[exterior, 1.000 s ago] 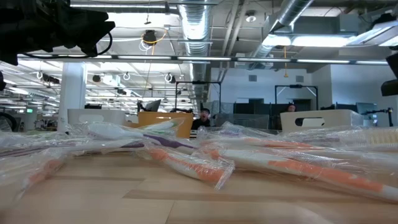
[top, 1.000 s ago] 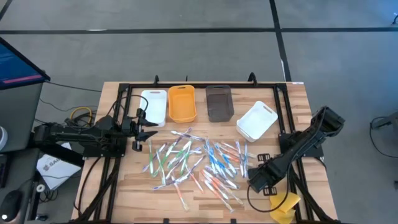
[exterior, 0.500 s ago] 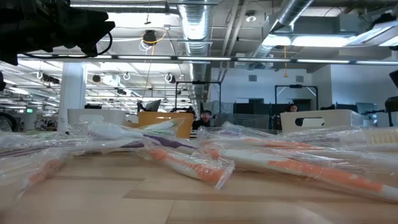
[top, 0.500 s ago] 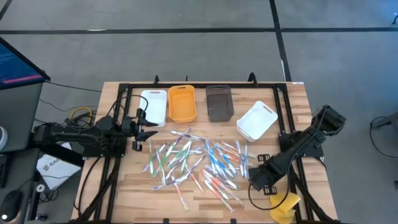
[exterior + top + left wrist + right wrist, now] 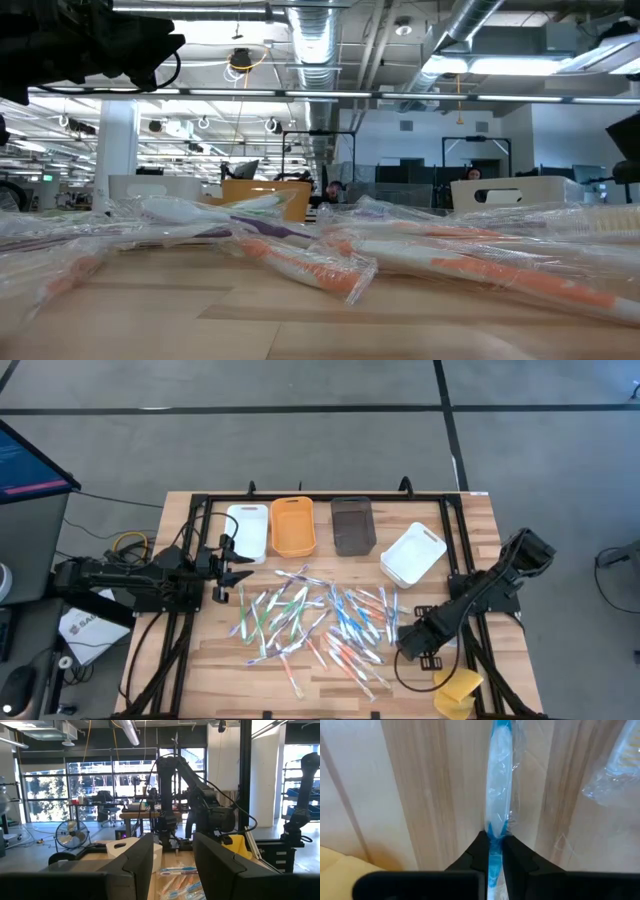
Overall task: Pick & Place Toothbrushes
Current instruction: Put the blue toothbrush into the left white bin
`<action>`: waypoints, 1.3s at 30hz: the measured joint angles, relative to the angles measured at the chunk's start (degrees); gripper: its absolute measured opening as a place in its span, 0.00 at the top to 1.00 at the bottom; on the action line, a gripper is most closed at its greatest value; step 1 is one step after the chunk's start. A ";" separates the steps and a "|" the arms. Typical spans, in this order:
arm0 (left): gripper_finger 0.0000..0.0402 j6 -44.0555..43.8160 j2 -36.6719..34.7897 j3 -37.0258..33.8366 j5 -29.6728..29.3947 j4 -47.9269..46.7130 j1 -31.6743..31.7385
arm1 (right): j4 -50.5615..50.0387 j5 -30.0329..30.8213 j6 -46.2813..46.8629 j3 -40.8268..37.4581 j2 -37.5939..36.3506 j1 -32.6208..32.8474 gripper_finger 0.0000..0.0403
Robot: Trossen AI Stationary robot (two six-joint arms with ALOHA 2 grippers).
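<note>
Down at the toothbrush pile's right edge, right end effector (image 5: 408, 648) pinched on a blue toothbrush (image 5: 497, 795), long axis straight ahead of the fingers (image 5: 475, 855). Only the wrist view shows that grip. Scattered toothbrushes (image 5: 310, 615) mid-desk. Left end effector (image 5: 228, 572) parked left, fingers apart, holding nothing.
</note>
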 joint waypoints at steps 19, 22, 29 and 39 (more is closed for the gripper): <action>0.67 -0.02 1.69 0.00 0.02 -0.03 -0.02 | -24.47 -3.59 2.54 14.10 0.44 -1.36 0.95; 0.67 -0.13 1.99 0.00 0.20 -0.02 0.00 | -29.45 -1.89 2.54 18.11 0.42 -1.45 0.95; 0.67 -0.02 3.67 0.00 0.17 0.96 -0.01 | -30.41 10.65 -1.51 25.24 0.35 -3.78 0.99; 0.67 0.04 7.66 0.00 -0.06 4.80 0.00 | -29.75 16.56 -8.22 28.27 0.28 -7.93 0.99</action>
